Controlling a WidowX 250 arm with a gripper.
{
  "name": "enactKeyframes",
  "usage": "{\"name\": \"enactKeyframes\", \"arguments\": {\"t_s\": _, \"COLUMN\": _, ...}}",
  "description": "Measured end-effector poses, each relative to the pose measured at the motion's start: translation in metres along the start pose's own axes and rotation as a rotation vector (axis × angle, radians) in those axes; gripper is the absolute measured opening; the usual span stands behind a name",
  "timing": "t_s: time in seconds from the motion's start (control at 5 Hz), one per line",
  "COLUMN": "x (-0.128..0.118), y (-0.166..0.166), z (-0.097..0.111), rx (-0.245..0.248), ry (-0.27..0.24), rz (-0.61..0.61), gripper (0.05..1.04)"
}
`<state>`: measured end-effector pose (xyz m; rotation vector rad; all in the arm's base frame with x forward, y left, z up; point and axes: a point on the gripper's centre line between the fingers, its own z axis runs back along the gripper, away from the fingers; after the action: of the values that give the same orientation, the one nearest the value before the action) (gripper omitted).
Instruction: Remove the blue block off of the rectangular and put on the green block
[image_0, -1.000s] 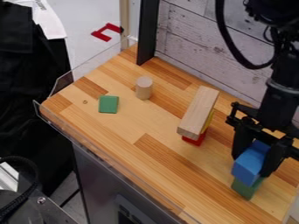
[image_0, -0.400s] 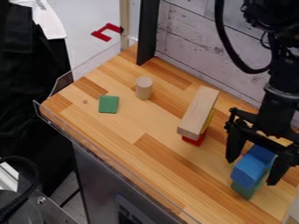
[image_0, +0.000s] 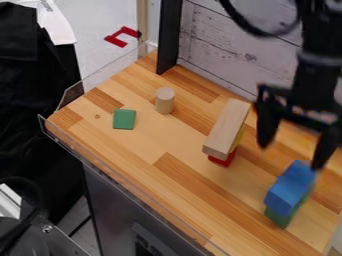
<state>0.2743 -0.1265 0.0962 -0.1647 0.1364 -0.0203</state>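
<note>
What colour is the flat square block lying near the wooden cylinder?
The flat square block is green, best seen in the camera view.

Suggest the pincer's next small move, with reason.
I'd raise the pincer straight up, still open. Its fingers stand apart, and the blue block sits on the green block, so the placement looks done. One fingertip appears close to the blue block's far end, so a sideways move first might nudge it.
</note>
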Motion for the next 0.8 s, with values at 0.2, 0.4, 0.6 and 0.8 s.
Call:
{"name": "enactKeyframes", "arguments": {"t_s": 0.2, "x": 0.002, "y": 0.011, "z": 0.030, "rx": 0.014, "ry": -0.053, "rz": 0.031, "gripper": 0.999}}
{"name": "enactKeyframes", "arguments": {"t_s": 0.4, "x": 0.010, "y": 0.028, "z": 0.043, "rx": 0.025, "ry": -0.076, "rz": 0.071, "gripper": 0.999}}
{"name": "enactKeyframes", "arguments": {"t_s": 0.6, "x": 0.015, "y": 0.049, "z": 0.052, "rx": 0.029, "ry": -0.087, "rz": 0.116, "gripper": 0.999}}
{"name": "enactKeyframes", "arguments": {"t_s": 0.8, "x": 0.021, "y": 0.069, "z": 0.053, "rx": 0.024, "ry": -0.097, "rz": 0.161, "gripper": 0.999}}
